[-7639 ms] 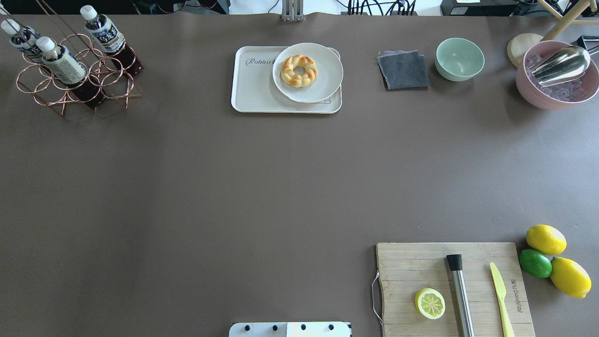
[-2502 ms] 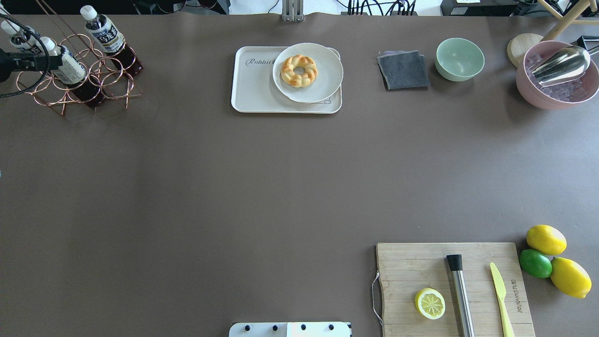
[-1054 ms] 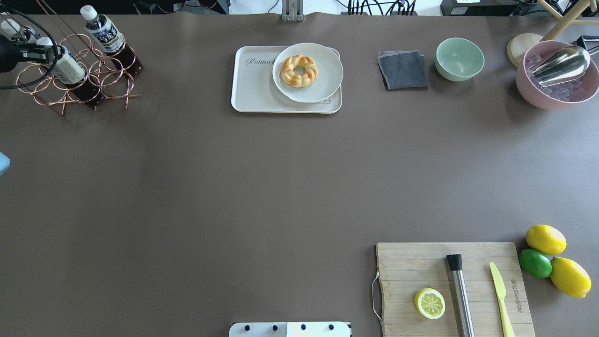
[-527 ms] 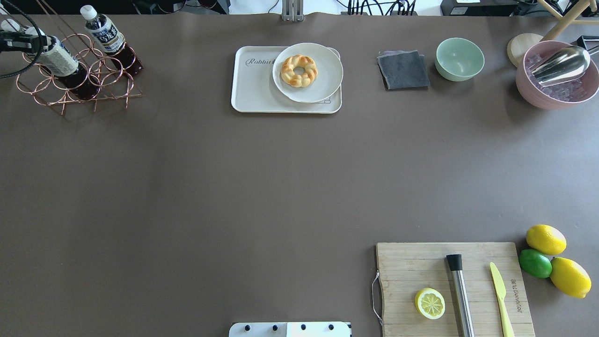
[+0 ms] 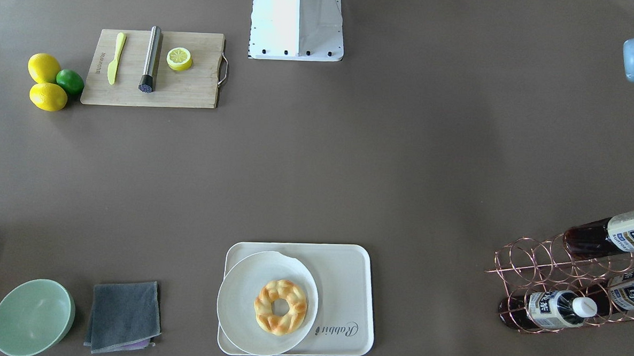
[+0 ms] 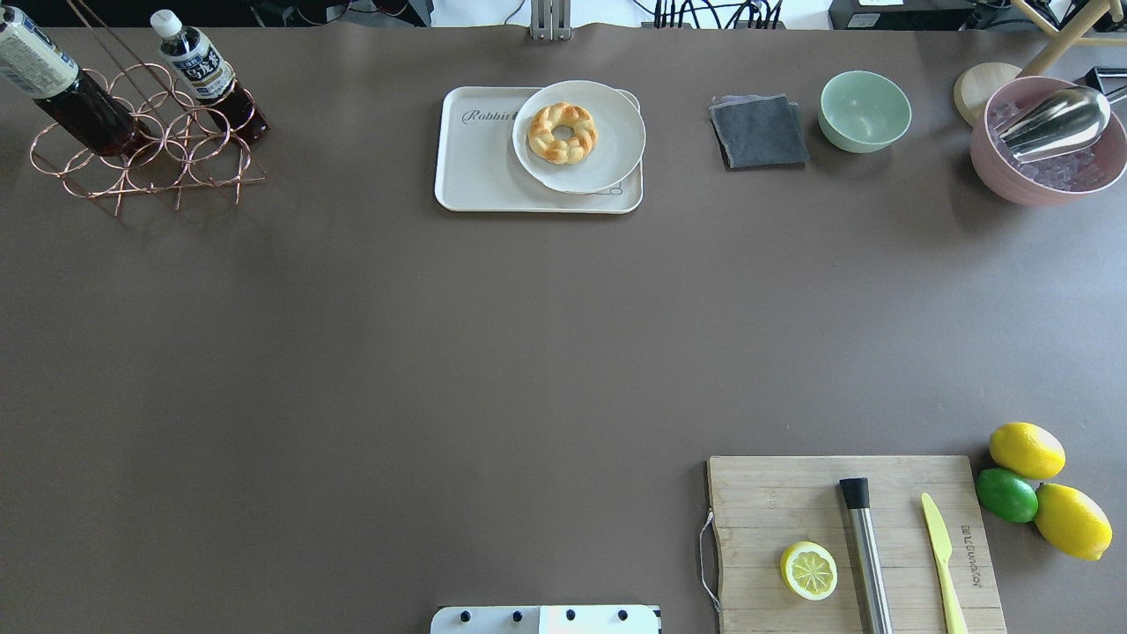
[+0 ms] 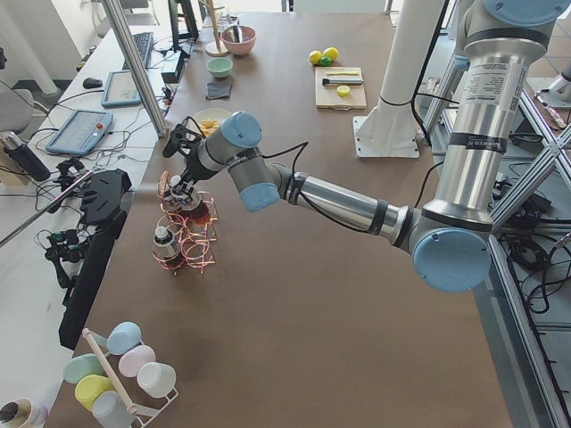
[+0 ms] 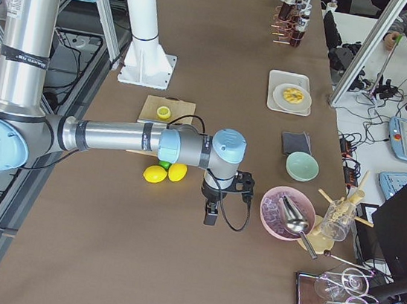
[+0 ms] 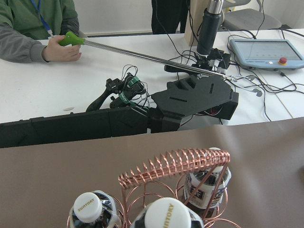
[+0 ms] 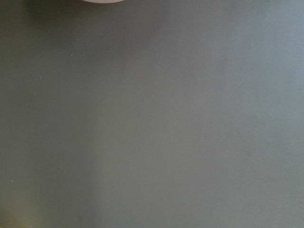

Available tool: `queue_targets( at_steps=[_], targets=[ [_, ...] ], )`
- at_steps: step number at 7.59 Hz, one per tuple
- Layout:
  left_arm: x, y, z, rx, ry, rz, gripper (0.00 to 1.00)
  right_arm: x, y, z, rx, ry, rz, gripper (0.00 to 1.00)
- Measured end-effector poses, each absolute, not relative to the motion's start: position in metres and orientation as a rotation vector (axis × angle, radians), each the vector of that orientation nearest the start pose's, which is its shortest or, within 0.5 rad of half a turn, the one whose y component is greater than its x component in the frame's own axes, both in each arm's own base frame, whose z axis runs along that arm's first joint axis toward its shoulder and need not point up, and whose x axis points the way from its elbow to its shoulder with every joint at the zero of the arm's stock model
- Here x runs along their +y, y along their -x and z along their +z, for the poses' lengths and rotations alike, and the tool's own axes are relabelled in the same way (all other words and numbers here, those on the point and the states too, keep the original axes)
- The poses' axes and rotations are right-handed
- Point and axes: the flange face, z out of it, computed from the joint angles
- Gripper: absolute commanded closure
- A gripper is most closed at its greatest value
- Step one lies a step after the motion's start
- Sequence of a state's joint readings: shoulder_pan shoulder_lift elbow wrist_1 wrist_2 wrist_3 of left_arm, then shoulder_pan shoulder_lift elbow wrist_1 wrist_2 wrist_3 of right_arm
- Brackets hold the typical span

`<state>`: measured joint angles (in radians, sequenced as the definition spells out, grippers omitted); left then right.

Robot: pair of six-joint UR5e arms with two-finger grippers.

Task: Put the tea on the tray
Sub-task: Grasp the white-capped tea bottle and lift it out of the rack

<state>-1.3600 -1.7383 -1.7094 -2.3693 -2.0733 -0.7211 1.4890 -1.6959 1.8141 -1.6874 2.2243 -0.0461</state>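
Observation:
Three tea bottles stand at a copper wire rack [image 6: 150,163]. One tea bottle [image 6: 53,79] is raised and tilted out of the rack, its cap beyond the frame edge; it also shows in the front view [image 5: 611,233]. My left gripper [image 7: 183,169] is at that bottle's cap, seen only in the exterior left view, and is closed on it. The wrist view shows bottle caps [image 9: 166,216] close below. The cream tray [image 6: 480,176] lies far centre. My right gripper [image 8: 210,214] hovers by the pink bowl; I cannot tell its state.
A white plate [image 6: 607,158] with a braided donut [image 6: 563,132] covers the tray's right part. A grey cloth [image 6: 759,132], green bowl [image 6: 865,110] and pink bowl [image 6: 1048,145] lie to the right. A cutting board [image 6: 792,502] and citrus fruit [image 6: 1026,449] lie near right.
The near tea bottle has risen and tilted up and left out of the rack. The left gripper at its cap has left the overhead view.

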Motion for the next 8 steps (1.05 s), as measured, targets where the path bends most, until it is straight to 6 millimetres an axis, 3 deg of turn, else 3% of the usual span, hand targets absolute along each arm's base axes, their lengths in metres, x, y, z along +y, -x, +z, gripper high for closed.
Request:
queue_targets(
  at_steps=[2,4,5,6,8],
  targets=[
    [-0.549,-0.006,0.379,0.939,-0.769,-0.168,1.0,-0.44,-0.037,0.618,-0.654,0.013,-0.124,0.0],
    [-0.534,-0.007,0.359,0.967,-0.784,-0.191,1.0,-0.437,-0.037,0.62,-0.656,0.018,-0.123,0.0],
    [-0.527,-0.032,0.343,0.983,-0.796,-0.183,1.0,-0.434,-0.037,0.622,-0.656,0.02,-0.123,0.0],
    [-0.517,-0.073,0.322,1.007,-0.814,-0.14,1.0,-0.432,-0.037,0.623,-0.657,0.024,-0.123,0.0],
    [-0.492,-0.15,0.26,1.103,-0.873,0.004,1.0,-0.428,-0.037,0.626,-0.657,0.03,-0.121,0.0]
  ],
)
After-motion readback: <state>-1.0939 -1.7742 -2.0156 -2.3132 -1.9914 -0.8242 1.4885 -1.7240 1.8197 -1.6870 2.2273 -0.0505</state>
